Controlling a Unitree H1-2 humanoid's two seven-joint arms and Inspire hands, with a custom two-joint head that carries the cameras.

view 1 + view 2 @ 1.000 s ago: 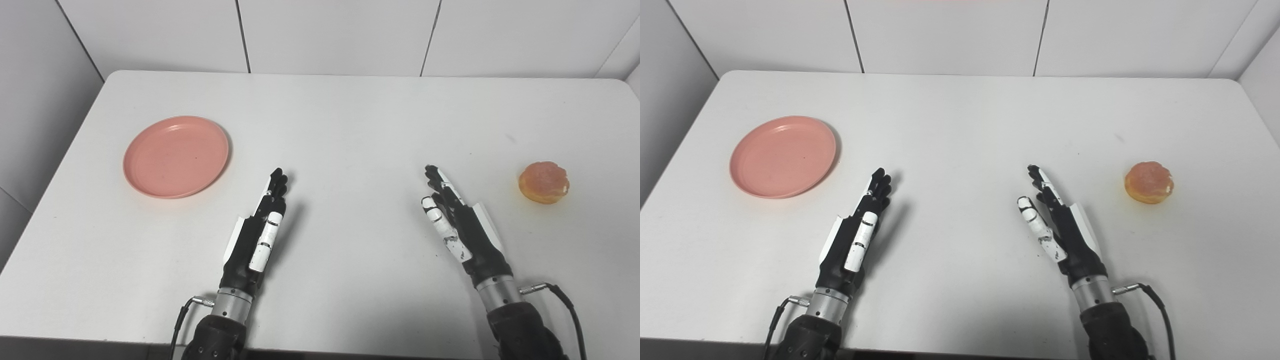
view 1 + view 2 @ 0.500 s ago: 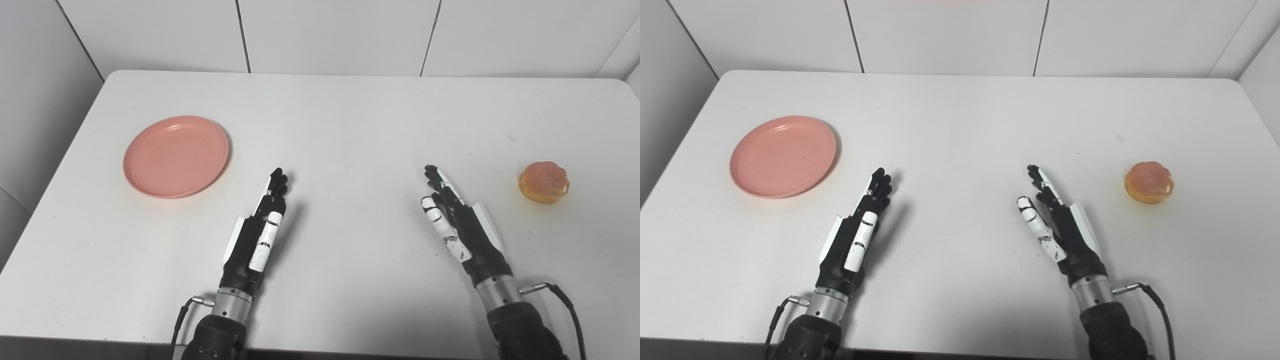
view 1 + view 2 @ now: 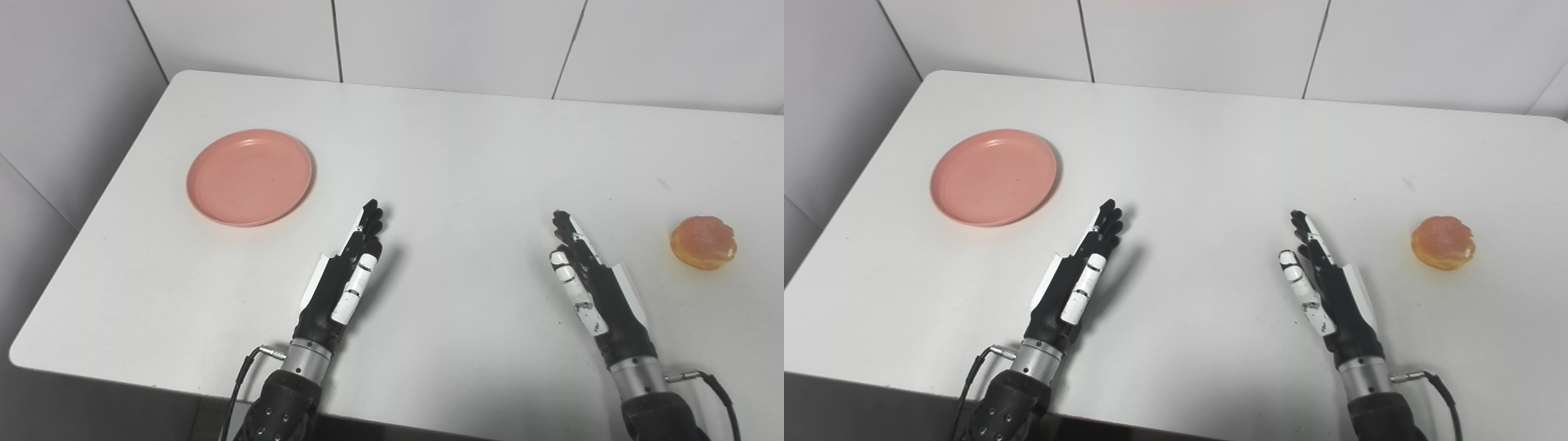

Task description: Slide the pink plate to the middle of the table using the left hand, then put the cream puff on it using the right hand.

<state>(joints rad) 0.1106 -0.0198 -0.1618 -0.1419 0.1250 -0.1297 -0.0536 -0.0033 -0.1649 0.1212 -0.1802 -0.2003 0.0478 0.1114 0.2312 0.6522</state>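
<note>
Nothing's been slid yet. The plate (image 3: pixel 249 177) sits ahead and left of the left hand (image 3: pixel 343 278), well apart; the puff (image 3: pixel 703 242) is off right of the right hand (image 3: pixel 594 288). Both are held flat, empty. The far rim should be hooked, then dragged gently along the counter (image 3: pixel 459 153).

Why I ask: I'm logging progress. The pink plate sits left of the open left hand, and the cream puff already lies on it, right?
Not quite. The cream puff is not on the pink plate; it lies on the table to the right of the right hand, as the left eye view shows. The plate does sit left of the open left hand.
</note>
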